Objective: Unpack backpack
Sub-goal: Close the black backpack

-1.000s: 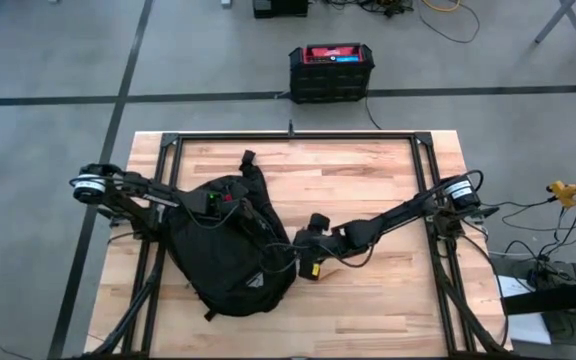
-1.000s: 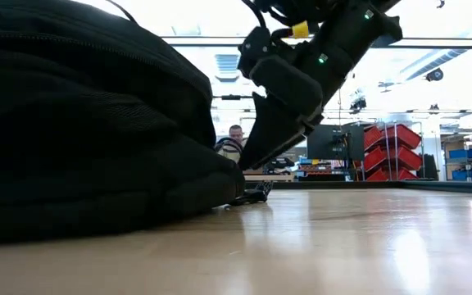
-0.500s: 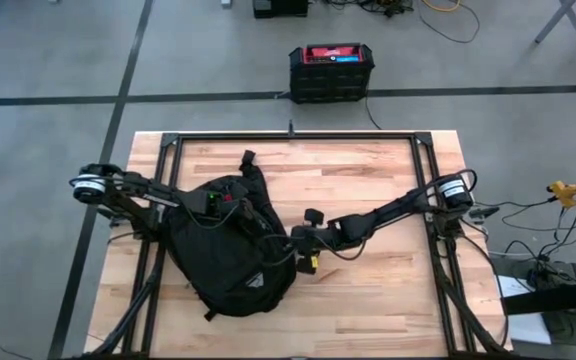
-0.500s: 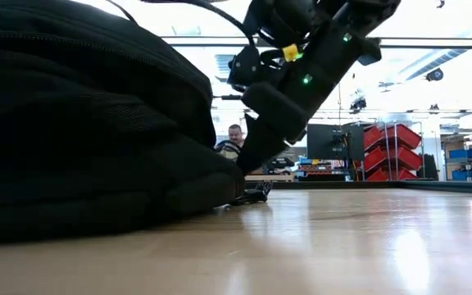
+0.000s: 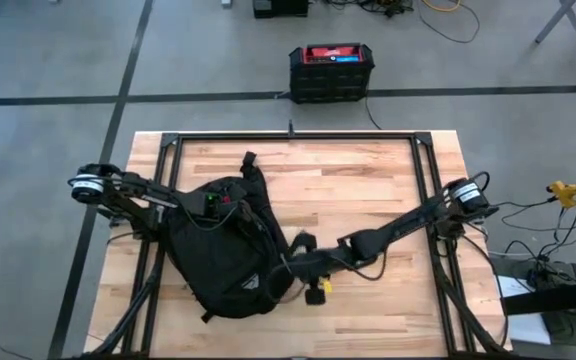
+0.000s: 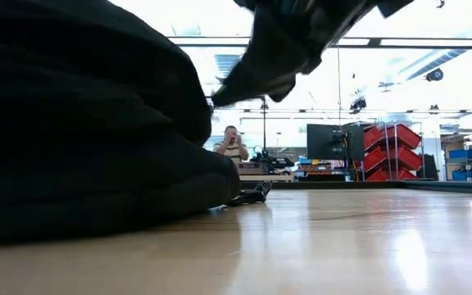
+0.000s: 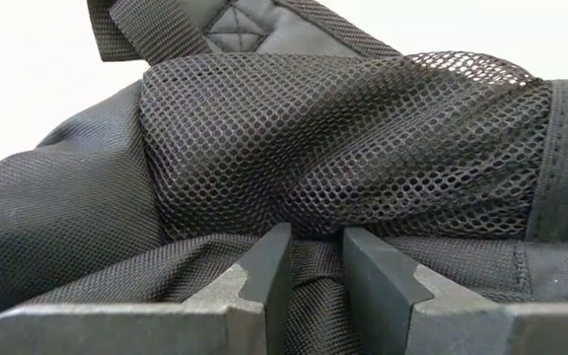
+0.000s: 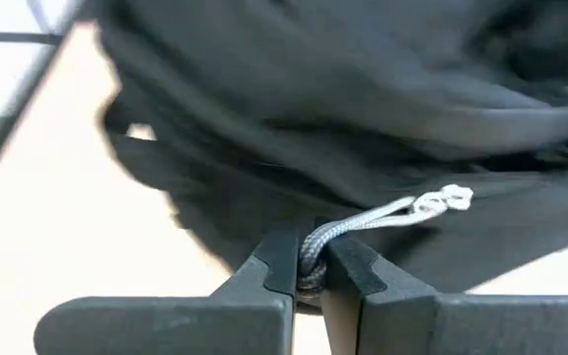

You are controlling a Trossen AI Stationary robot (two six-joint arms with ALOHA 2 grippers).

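- Since a second ago, my right pincer (image 5: 290, 262) has slid along the backpack's (image 5: 223, 255) edge toward the bench's (image 5: 368, 190) near side, and the bag's lower end has shifted with it.
- High view: my right pincer sits right at the backpack's side, arm stretched low across the bench. My left pincer (image 5: 211, 203) is planted on the bag's upper part, beside the shoulder strap (image 5: 251, 170) running away from it. A black-and-red box (image 5: 330, 72) stands on the floor, well apart from both pincers.
- Low view: the backpack (image 6: 88, 123) bulks beside my right arm, which hangs above the bench (image 6: 342, 246). A person (image 6: 233, 147) sits far behind.
- Left wrist view: my left pincer (image 7: 316, 271) is pressed onto a fold of black fabric just under the mesh pocket (image 7: 353, 148), fingers (image 7: 269, 271) narrowly apart.
- Right wrist view: my right pincer (image 8: 309, 271) pinches a grey zipper cord (image 8: 383, 217), which leads away to the backpack (image 8: 363, 99).
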